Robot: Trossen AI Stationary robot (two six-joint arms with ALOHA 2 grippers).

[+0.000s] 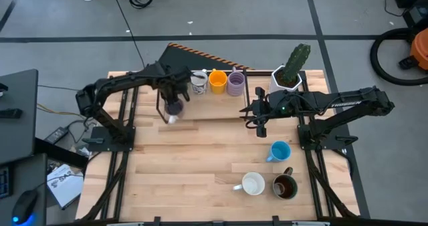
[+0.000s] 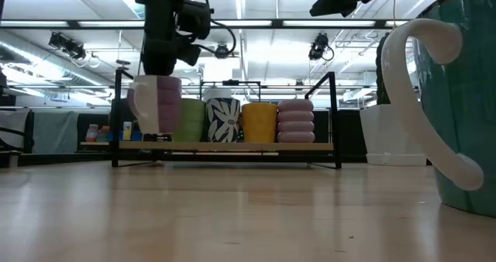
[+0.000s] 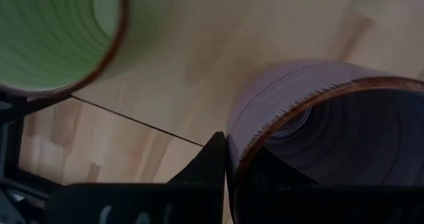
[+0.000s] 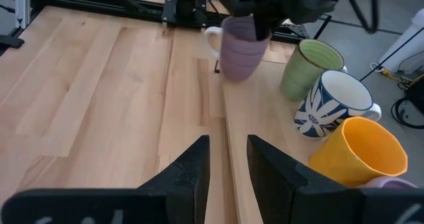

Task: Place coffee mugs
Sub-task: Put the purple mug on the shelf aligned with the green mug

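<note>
Four mugs in a row on a low rack [image 2: 225,145] at upper centre of the high view: green mug [image 4: 310,69], white patterned mug [image 1: 198,83], orange mug [image 1: 217,81], ridged lavender mug [image 1: 235,83]. Green one largely hidden under the left arm from above, plain in the right wrist view beside the patterned one.

Second lavender mug [image 4: 241,48] clamped by the left gripper [image 1: 175,95] on its rim, one finger inside, one outside, as seen in the left wrist view [image 3: 324,144]. Held just clear of the wood at the rack's left end, near the green mug, white handle turned away from the row. In the low view, hanging at centre left, in front of the green mug, base a little above the shelf.

Right gripper [image 1: 259,121] at centre right of the high view, just below the rack's right end, fingers apart, holding nothing.

Three more mugs at lower right of the high view, well apart from the rack: blue mug [image 1: 279,151], white mug [image 1: 252,184], brown mug [image 1: 285,186], the last two side by side.

Cactus pot [image 1: 288,77] at upper right, just beside the rack's right end.
</note>
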